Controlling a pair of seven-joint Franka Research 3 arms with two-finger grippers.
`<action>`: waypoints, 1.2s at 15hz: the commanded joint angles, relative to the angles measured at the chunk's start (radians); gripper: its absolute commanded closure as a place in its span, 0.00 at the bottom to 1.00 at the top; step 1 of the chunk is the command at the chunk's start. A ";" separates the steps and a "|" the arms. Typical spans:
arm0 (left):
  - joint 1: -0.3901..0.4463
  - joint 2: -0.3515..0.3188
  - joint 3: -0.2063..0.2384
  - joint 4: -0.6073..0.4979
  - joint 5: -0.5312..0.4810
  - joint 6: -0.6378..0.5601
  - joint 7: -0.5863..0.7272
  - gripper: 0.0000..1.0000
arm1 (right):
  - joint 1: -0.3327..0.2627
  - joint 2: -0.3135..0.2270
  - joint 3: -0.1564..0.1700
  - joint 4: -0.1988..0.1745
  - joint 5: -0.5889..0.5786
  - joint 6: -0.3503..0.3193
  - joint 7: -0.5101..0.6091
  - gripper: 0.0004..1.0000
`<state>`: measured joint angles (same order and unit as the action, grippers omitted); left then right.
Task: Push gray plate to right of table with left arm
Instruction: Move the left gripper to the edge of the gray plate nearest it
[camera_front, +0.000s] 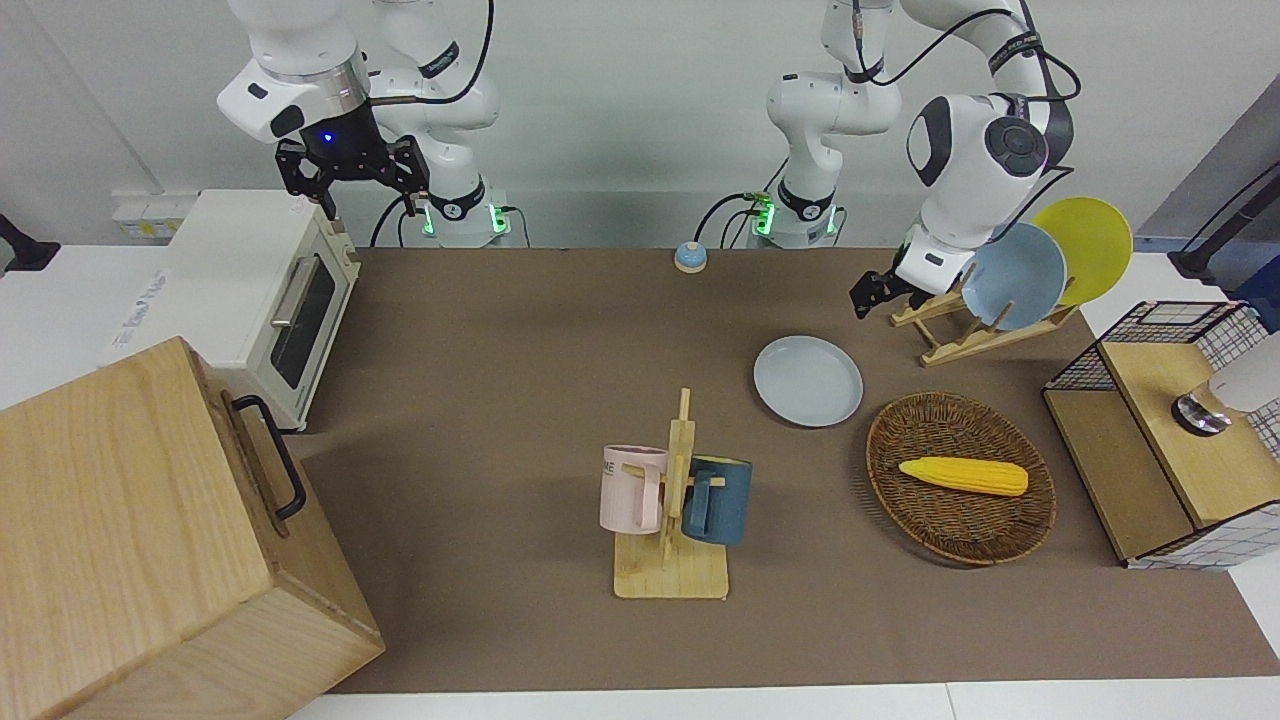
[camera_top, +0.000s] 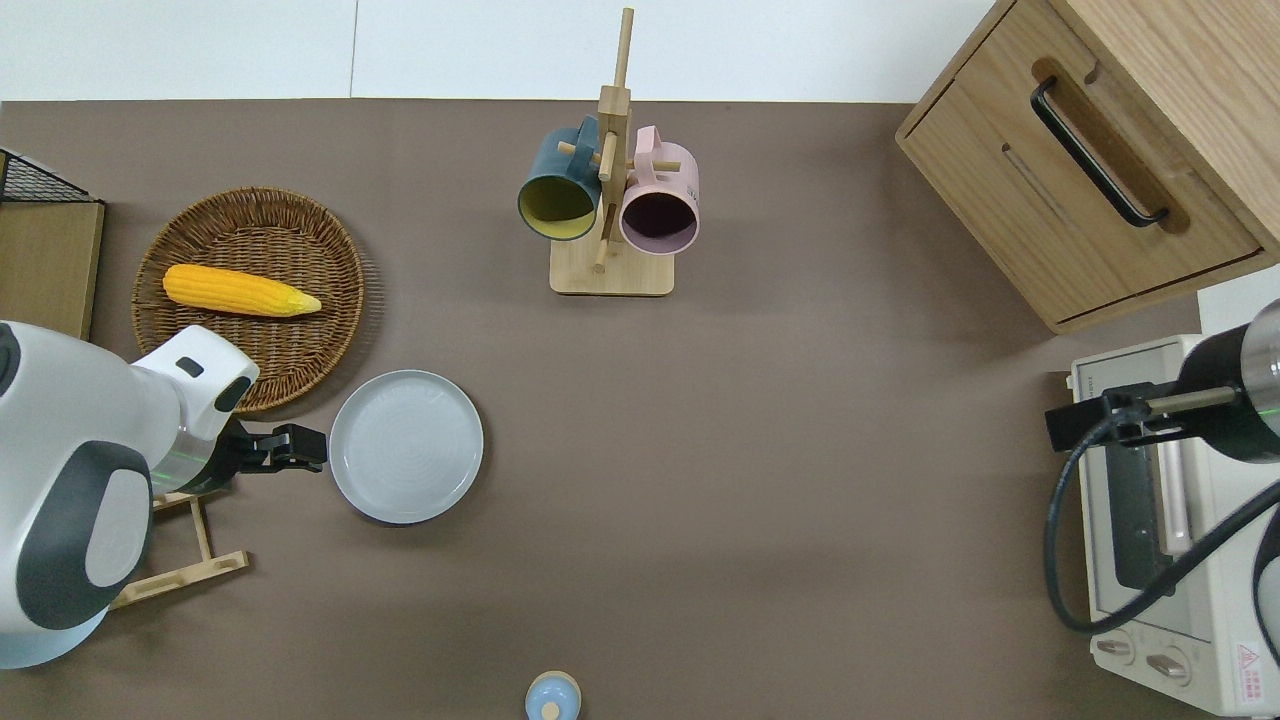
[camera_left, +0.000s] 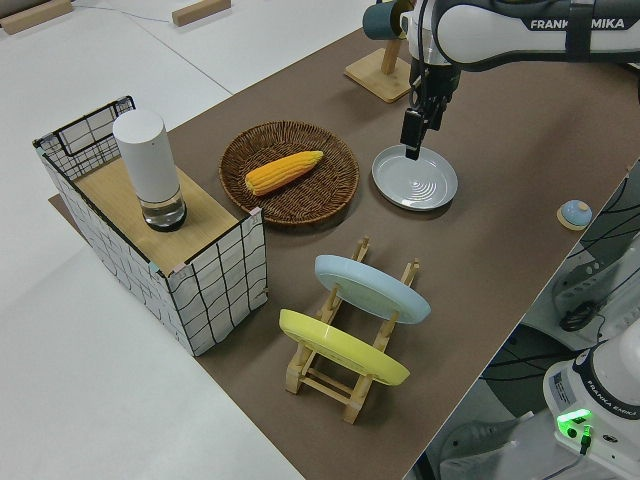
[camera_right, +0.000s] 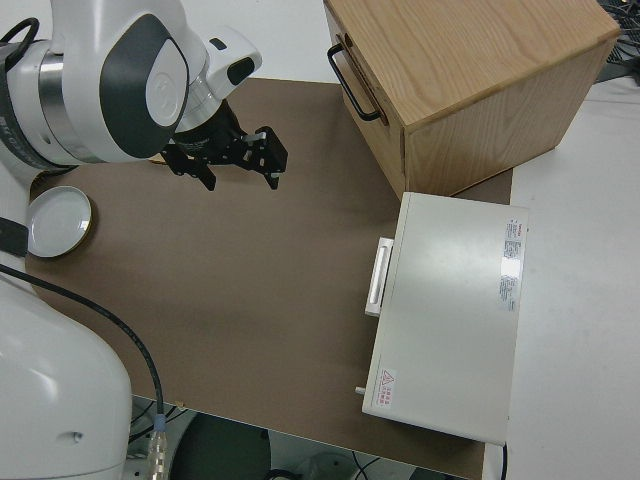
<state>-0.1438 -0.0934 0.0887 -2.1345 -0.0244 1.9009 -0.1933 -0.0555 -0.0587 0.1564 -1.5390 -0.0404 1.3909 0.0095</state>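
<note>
The gray plate (camera_top: 406, 446) lies flat on the brown table (camera_top: 760, 480), beside the wicker basket and a little nearer to the robots; it also shows in the front view (camera_front: 808, 381) and the left side view (camera_left: 415, 180). My left gripper (camera_top: 305, 460) is well above the table, beside the plate's rim on the side toward the left arm's end of the table; it also shows in the front view (camera_front: 868, 297) and the left side view (camera_left: 411, 140). It does not touch the rim. My right arm is parked, its gripper (camera_right: 240, 182) open and empty.
A wicker basket (camera_top: 300, 350) holds a corn cob (camera_top: 240, 290). A wooden rack (camera_front: 960, 335) holds a sky-blue plate (camera_front: 1012, 275) and a yellow plate (camera_front: 1085, 245). A mug stand (camera_top: 610, 270), a wooden drawer box (camera_top: 1090, 170), a toaster oven (camera_front: 260, 300) and a small bell (camera_top: 552, 697) stand on the table.
</note>
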 joint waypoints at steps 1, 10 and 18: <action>0.007 0.006 -0.003 -0.068 -0.018 0.075 0.015 0.01 | -0.001 -0.010 0.000 -0.004 0.002 -0.004 -0.008 0.00; 0.013 0.178 -0.003 -0.090 -0.074 0.234 0.015 0.06 | -0.001 -0.010 0.000 -0.004 0.000 -0.004 -0.008 0.00; 0.012 0.221 -0.004 -0.090 -0.120 0.274 0.015 0.42 | -0.001 -0.010 0.000 -0.004 0.002 -0.004 -0.008 0.00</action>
<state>-0.1377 0.1206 0.0886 -2.2149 -0.1238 2.1482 -0.1932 -0.0555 -0.0587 0.1564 -1.5390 -0.0404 1.3909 0.0095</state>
